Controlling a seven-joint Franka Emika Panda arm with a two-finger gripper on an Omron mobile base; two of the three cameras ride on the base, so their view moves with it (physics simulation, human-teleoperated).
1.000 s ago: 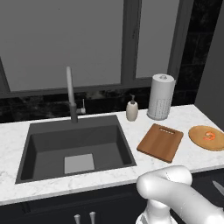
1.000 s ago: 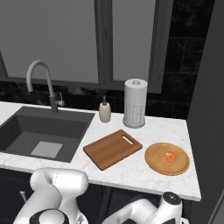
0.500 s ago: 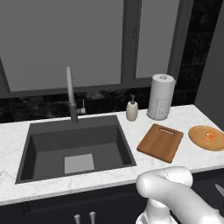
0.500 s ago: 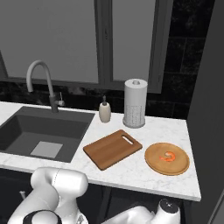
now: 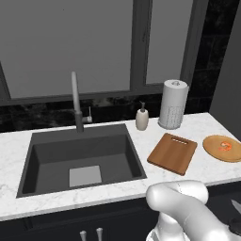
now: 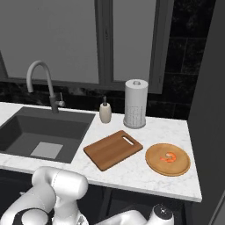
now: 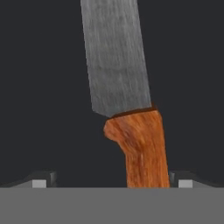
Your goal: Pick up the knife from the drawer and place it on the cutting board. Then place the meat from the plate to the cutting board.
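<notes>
The knife (image 7: 131, 109) lies on the dark drawer floor in the hand view, grey blade pointing up the frame and brown handle (image 7: 144, 153) running down between my fingers. My gripper (image 7: 113, 181) is open and straddles the handle end, which sits nearer the right fingertip (image 7: 181, 179); neither fingertip touches it. The knife's blade tip (image 5: 235, 205) peeks out at the lower right of the left base view. On the counter the reddish-brown cutting board (image 5: 172, 153) (image 6: 113, 149) is bare. Right of it the tan plate (image 5: 223, 155) (image 6: 154, 163) carries the small orange-red meat (image 5: 226, 146) (image 6: 168, 157).
A dark sink (image 5: 47, 141) (image 6: 17, 127) with a faucet (image 5: 75, 101) (image 6: 41, 81) takes up the counter's left. A soap bottle (image 5: 141, 118) (image 6: 105, 113) and a paper towel roll (image 5: 172, 104) (image 6: 135, 103) stand behind the board. A dark wall (image 6: 211, 110) bounds the counter's right end.
In the right base view the arm's wrist has sunk lower below the counter edge over the last second. Board, plate and meat have stayed put.
</notes>
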